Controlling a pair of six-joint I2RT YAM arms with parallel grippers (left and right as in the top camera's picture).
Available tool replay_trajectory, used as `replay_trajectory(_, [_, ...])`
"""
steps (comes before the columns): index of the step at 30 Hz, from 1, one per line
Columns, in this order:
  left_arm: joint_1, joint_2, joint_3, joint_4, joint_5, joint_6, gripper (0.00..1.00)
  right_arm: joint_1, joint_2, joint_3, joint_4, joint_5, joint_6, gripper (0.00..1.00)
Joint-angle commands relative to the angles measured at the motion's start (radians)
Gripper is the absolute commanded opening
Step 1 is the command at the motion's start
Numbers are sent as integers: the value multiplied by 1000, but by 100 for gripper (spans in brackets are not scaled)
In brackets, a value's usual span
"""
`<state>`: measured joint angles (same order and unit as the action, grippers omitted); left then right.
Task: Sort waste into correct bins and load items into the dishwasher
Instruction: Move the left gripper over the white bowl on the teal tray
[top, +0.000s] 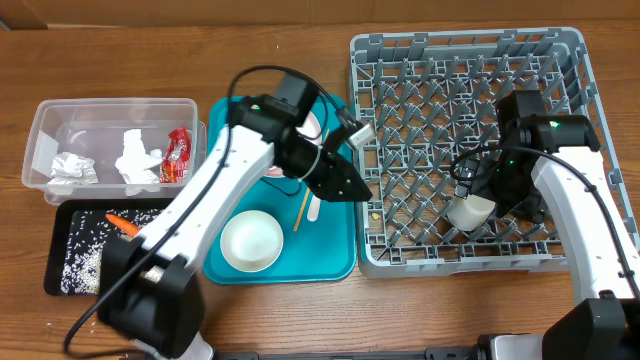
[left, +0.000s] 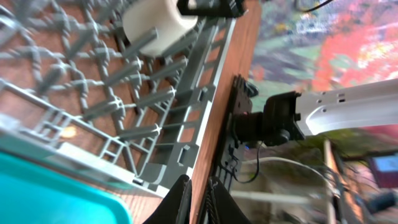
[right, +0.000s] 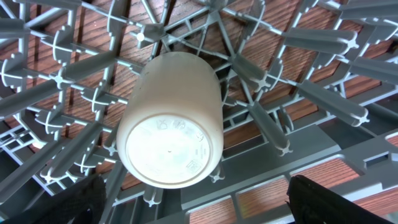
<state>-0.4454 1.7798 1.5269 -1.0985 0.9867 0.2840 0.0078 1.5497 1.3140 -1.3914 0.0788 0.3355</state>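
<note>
- Over the near part of the grey dish rack (top: 480, 60), hovering the right gripper (right: 194, 183) with its jaws spread wide, clamping nothing.
- Framing the small white cup (right: 171, 118) between the two dark fingers (right: 56, 199) in the right wrist view, touching it with neither.
- Resting that cup on its side among the rack's upright pegs (right: 323, 102), turning its flat base toward the right wrist camera.
- Holding the left arm (top: 215, 175) stretched across the teal tray (top: 225, 115), with the left gripper (left: 198, 190) over the tray's right side, near the rack's left wall.
- Holding the left fingers narrow, almost together, with nothing showing between them but brown table (top: 300, 320).
- Catching, in the blurred left wrist view, a corner of the teal tray, the rack's near wall, and the cup beneath the right gripper.
- Carrying on the teal tray a white bowl (top: 251, 240) toward the near end, with a thin wooden chopstick (top: 298, 212) and a white fork (top: 313, 207) side by side to its right.
- Hiding most of a pale pink plate (top: 275, 173) under the left arm.
- Storing crumpled white napkins (top: 135, 160) and a shiny red wrapper (top: 178, 155) inside the clear tub (top: 40, 130) at the far left.
- Bearing scattered beige crumbs (top: 80, 245) and a small orange carrot (top: 122, 224) on the black tray (top: 55, 285), just in front of the tub.
</note>
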Motion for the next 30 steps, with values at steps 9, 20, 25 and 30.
replay_trajectory(9, [79, -426, 24, -175, -959, -564, 32, -3, 1, 14, 6, -28, -2, 100])
replay_trajectory(20, [79, -391, -88, -246, -996, -606, 93, -3, 1, 17, 9, -28, -2, 100])
replay_trajectory(25, [79, -372, -163, -245, -994, -605, 100, -3, 1, 107, -52, -29, -2, 100])
replay_trajectory(30, [79, -352, -219, -228, -999, -620, 100, -2, -5, 277, -177, -52, -5, 100])
